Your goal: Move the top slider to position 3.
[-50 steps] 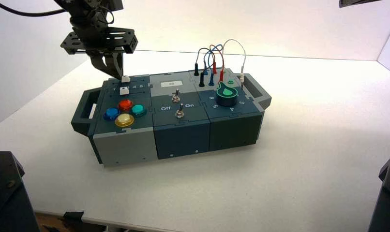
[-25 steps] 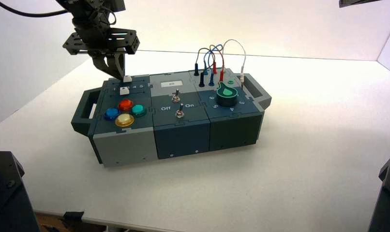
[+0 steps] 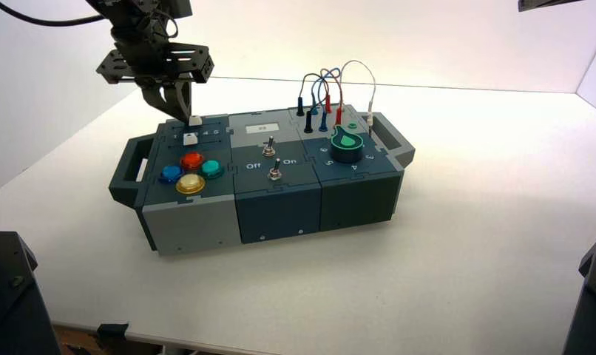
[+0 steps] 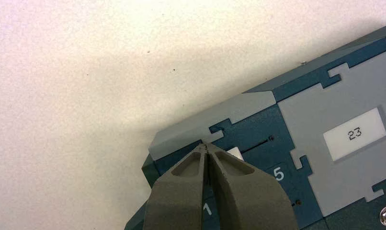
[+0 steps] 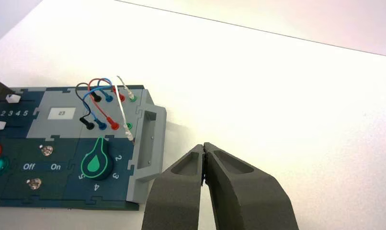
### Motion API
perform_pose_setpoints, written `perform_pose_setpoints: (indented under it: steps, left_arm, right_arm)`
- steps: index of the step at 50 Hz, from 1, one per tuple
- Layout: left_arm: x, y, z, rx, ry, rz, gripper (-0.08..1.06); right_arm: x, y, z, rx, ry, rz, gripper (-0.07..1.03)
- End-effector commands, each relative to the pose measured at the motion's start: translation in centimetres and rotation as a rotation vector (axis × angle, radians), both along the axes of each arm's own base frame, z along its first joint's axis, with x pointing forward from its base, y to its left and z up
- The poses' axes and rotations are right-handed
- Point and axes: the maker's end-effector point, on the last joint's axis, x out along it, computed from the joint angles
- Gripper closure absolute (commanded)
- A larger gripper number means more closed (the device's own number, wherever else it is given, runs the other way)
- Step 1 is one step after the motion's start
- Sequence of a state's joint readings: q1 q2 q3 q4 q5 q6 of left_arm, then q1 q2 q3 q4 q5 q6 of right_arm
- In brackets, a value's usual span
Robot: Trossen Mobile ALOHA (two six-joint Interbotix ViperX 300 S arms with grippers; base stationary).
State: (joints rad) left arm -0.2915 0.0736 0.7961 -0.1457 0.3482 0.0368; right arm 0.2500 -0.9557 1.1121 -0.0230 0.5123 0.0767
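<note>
Toward the tabletop's far-left corner | left gripper [image 3: 183, 112] with jaws clenched, empty, tips against the top slider [image 3: 195, 120] on the box [image 3: 206, 222] | right gripper [image 5: 204, 149] clenched, idle, away from the box | risk: tips could slip off, overshooting position 3 [image 5: 9, 113].

even, bright overhead light falls on the white table [image 3: 458, 244], which washes out to near glare along its far edge in the high view. the box [image 3: 280, 200] casts a soft shadow toward the camera on its front side, and its front faces are darker than its top. in the left wrist view a diffuse shadow lies on the table beside the box corner. the near fingers [image 4: 239, 191] there look soft, the small display [image 4: 356, 133] sharp.
</note>
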Motion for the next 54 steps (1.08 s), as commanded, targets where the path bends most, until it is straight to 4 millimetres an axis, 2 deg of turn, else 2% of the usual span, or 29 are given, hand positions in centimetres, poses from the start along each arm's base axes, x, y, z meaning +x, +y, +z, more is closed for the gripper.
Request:
perform_pose_setpoints:
  steps: [1, 17, 28, 37, 54]
  left_arm:
    - [0.3, 0.2, 1.2, -0.009, -0.037, 0.007, 1.01]
    - [-0.7, 1.2, 2.5, -0.015, -0.068, 0.023, 1.01]
    - [-1.4, 1.4, 5.4, -0.037, -0.129, 0.023, 1.01]
    - [-2.2, 1.5, 6.8, -0.046, -0.152, 0.020, 1.01]
    - [-2.9, 1.6, 7.9, -0.056, -0.176, 0.020, 1.01]
  right_arm:
    - [0.6, 0.2, 1.4, 0.009, -0.034, 0.001, 0.98]
    - [0.6, 0.2, 1.4, 0.011, -0.035, 0.000, 0.98]
    - [0.6, 0.2, 1.2, 0.009, -0.028, 0.000, 0.98]
    - [0.8, 0.2, 0.8, 0.005, -0.007, 0.000, 0.98]
    - [0.8, 0.3, 0.5, 0.005, 0.011, -0.001, 0.98]
